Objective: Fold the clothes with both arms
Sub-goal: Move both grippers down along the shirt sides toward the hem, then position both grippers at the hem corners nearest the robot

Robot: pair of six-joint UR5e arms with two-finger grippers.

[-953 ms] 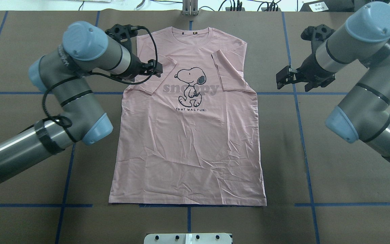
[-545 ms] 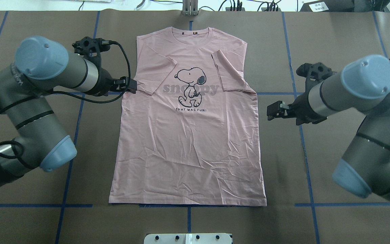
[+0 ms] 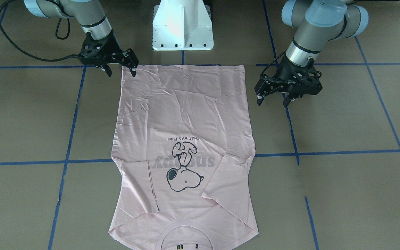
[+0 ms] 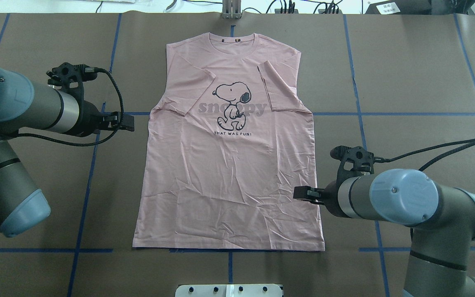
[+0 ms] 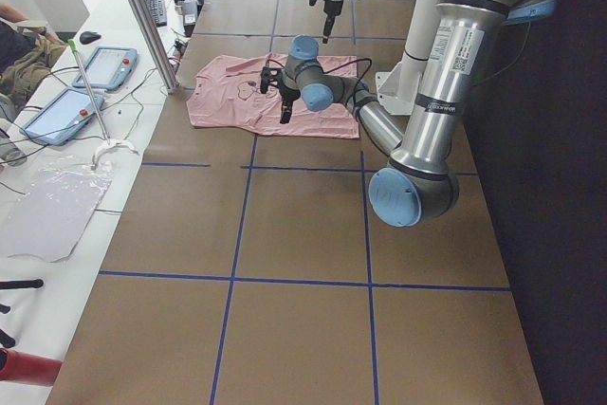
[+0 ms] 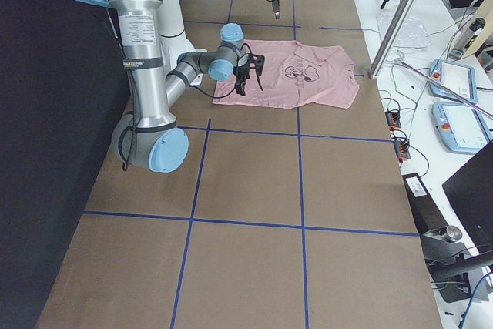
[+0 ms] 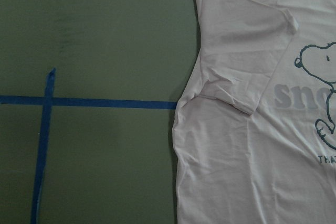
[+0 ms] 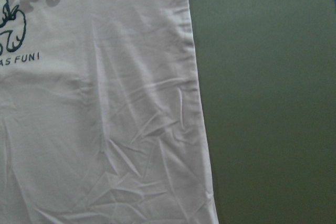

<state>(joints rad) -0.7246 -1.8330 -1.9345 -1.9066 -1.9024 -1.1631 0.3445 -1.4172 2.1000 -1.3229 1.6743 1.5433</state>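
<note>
Item: T-shirt (image 4: 229, 173), pale pink, cartoon print upward.
Location: flat on the brown worktop (image 4: 406, 82), centred between the two arms; collar (image 4: 234, 43) at the far end, hem (image 4: 229, 246) at the near end by the robot.
Condition: lower half creased; body at full length and width.
Left sleeve (image 4: 194, 93): turned inward over the chest, its edge at the start of the grey lettering.
Right sleeve (image 4: 281, 88): likewise turned inward, its edge just beside the end of the lettering.
Left pincer (image 3: 271, 103): released, fingers spread, grasping nothing; hangs over bare worktop just beside the shirt's left edge, about level with the print.
Right pincer (image 3: 122, 73): released, fingers spread, empty; above the shirt's right edge, toward the near hem. It is not touching the cloth.
Done, as judged: the sleeve folds only.
Outstanding, as judged: all body folds; neither side edge nor the hem is lifted or gripped. The task is at an early stage.
Surroundings: blue tape lines (image 4: 386, 114) gridding the worktop; white pedestal base (image 3: 182, 24) beyond the hem.
</note>
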